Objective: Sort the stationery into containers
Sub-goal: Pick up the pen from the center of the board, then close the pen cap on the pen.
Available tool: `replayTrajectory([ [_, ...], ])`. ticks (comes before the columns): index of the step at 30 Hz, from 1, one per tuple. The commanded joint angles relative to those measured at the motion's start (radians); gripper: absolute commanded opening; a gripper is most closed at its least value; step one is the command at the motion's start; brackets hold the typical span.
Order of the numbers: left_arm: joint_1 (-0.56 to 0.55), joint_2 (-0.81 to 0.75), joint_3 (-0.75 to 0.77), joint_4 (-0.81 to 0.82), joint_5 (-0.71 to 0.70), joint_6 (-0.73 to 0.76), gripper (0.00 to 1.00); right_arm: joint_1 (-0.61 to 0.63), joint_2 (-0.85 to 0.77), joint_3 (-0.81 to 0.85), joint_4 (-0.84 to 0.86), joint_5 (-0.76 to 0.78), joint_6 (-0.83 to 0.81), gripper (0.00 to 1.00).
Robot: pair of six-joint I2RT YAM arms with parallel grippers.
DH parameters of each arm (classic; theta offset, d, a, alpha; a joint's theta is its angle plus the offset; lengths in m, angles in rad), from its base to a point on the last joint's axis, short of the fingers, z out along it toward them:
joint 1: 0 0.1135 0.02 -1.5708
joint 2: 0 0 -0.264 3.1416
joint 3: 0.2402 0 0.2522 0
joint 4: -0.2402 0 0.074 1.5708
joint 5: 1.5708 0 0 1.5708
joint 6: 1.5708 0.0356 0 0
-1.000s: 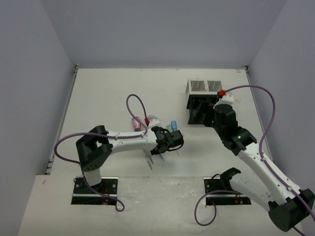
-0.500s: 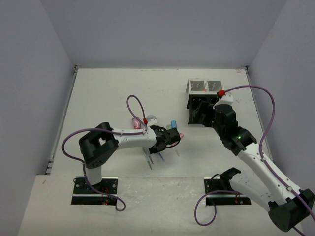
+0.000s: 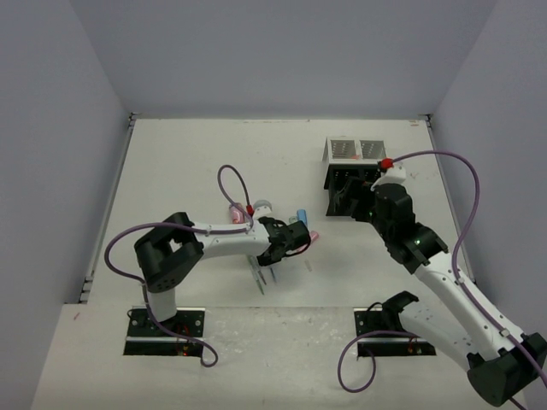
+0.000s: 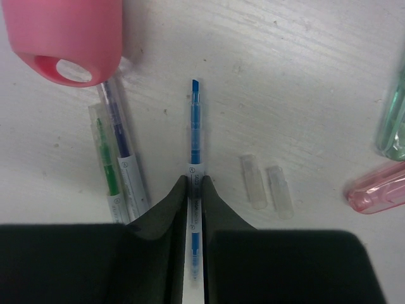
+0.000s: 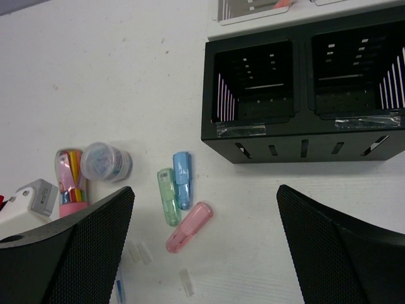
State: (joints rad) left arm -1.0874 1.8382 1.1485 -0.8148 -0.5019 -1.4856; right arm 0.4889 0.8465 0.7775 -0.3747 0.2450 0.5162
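My left gripper [image 4: 195, 185] is shut on a thin blue pen [image 4: 195, 120] that lies along the table; in the top view this gripper [image 3: 275, 254] is at mid-table. A green pen [image 4: 107, 161] and a dark blue pen [image 4: 117, 123] lie just left of it. My right gripper [image 5: 205, 253] is open and empty, hovering in front of the black box [image 5: 304, 149]. Below it lie green [image 5: 168, 196], blue [image 5: 182, 178] and pink [image 5: 188, 227] markers and the round pot [image 5: 106, 161]. The white box [image 3: 355, 149] stands behind the black one [image 3: 346, 192].
Two clear pen caps [image 4: 266, 185] lie right of the held pen, and a third [image 5: 186, 283] lies apart. A pink holder of coloured clips [image 5: 71, 177] stands beside the pot. Its pink rim [image 4: 66, 38] shows close above the pens.
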Motion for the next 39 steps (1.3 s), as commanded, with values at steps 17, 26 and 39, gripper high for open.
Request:
replayTrajectory([
  [17, 0.004, -0.604, -0.135, 0.166, -0.155, 0.309, 0.00, 0.009, 0.167, 0.038, 0.064, -0.365, -0.104, 0.74],
  [26, 0.003, -1.094, -0.241, 0.194, -0.084, 0.672, 0.00, 0.192, 0.411, 0.195, -0.078, -0.226, -0.129, 0.58],
  [39, 0.003, -1.368, -0.282, -0.006, -0.179, 0.771, 0.00, 0.366, 0.688, 0.379, -0.219, -0.062, -0.056, 0.38],
])
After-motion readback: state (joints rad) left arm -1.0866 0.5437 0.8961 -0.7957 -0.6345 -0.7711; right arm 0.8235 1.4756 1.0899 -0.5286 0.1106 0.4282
